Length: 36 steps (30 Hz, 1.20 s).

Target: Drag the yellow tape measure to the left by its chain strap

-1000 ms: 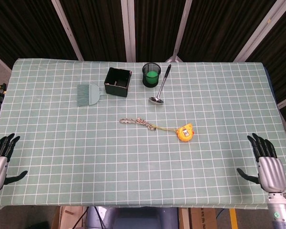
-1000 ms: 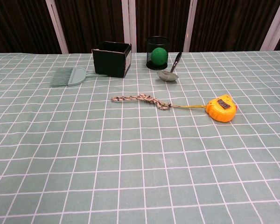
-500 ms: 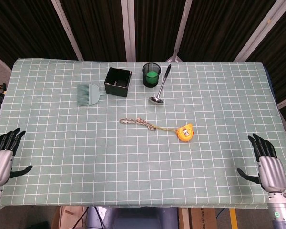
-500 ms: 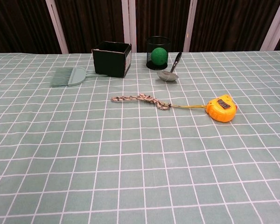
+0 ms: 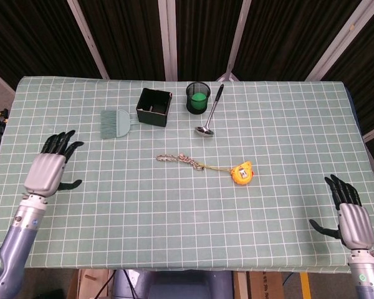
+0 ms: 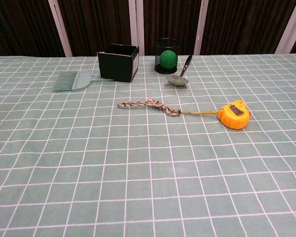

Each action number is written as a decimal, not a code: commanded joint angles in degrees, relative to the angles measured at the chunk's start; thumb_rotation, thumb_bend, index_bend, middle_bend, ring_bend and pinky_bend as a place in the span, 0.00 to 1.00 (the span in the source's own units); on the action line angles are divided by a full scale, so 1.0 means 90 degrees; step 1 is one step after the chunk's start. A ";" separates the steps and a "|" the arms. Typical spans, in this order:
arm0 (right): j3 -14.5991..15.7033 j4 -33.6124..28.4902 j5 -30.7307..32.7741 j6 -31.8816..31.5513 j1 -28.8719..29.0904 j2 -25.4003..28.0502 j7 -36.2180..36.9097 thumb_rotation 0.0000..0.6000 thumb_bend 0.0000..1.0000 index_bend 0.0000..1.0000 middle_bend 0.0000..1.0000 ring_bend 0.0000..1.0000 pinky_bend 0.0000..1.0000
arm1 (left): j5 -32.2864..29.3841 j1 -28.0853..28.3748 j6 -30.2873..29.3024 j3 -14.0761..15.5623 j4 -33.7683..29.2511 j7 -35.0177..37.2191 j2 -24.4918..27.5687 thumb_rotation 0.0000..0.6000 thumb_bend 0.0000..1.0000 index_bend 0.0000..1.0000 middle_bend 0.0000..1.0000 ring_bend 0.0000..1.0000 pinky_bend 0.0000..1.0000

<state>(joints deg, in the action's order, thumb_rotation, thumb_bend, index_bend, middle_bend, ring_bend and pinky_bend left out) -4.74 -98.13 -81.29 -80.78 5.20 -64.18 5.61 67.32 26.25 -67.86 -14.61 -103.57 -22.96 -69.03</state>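
Several bystanders behind chain strap [image 5: 179, 159]: brush [image 5: 115, 123], box [image 5: 154, 106], ladle [image 5: 209, 114].

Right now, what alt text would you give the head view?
A yellow tape measure lies mid-table, its chain strap stretched left, untouched. Both hands, left and right, hover open near the table's sides.

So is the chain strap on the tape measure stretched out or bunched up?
Stretched out: the chain strap lies flat on the table, trailing left from the tape measure.
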 commanded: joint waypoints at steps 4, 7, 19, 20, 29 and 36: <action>-0.0014 -0.0043 0.0055 0.0052 0.0005 0.0040 0.0099 1.00 0.19 0.00 0.00 0.00 0.00 | -0.1506 0.1224 0.0771 -0.0609 0.0681 -0.0943 -0.1018 1.00 0.25 0.34 0.00 0.00 0.00; -0.0013 -0.0064 0.0074 0.0083 0.0007 0.0059 0.0154 1.00 0.19 0.00 0.00 0.00 0.00 | -0.1971 0.1634 0.0869 -0.0665 0.1041 -0.1247 -0.1453 1.00 0.27 0.37 0.00 0.00 0.00; -0.0033 -0.0155 0.0168 0.0191 0.0017 0.0142 0.0374 1.00 0.19 0.00 0.00 0.00 0.00 | -0.2954 0.2804 0.0984 -0.0586 0.2393 -0.2050 -0.2858 1.00 0.38 0.45 0.00 0.00 0.00; -0.0034 -0.0158 0.0173 0.0195 0.0016 0.0147 0.0386 1.00 0.19 0.00 0.00 0.00 0.00 | -0.2994 0.2886 0.1006 -0.0572 0.2504 -0.2091 -0.2950 1.00 0.39 0.46 0.00 0.00 0.00; -0.0040 -0.0189 0.0208 0.0240 0.0023 0.0173 0.0456 1.00 0.19 0.00 0.00 0.00 0.00 | -0.3262 0.3234 0.1075 -0.0571 0.3047 -0.2220 -0.3394 1.00 0.43 0.47 0.00 0.00 0.00; -0.0060 -0.0205 0.0283 0.0297 0.0029 0.0199 0.0543 1.00 0.19 0.00 0.00 0.00 0.00 | -0.3457 0.3466 0.1097 -0.0542 0.3589 -0.2371 -0.3810 1.00 0.43 0.48 0.01 0.00 0.00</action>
<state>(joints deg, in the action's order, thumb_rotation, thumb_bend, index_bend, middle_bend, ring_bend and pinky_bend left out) -5.26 -99.96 -78.77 -78.14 5.46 -62.42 10.47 36.76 56.81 -57.93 -19.53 -72.43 -43.87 -102.29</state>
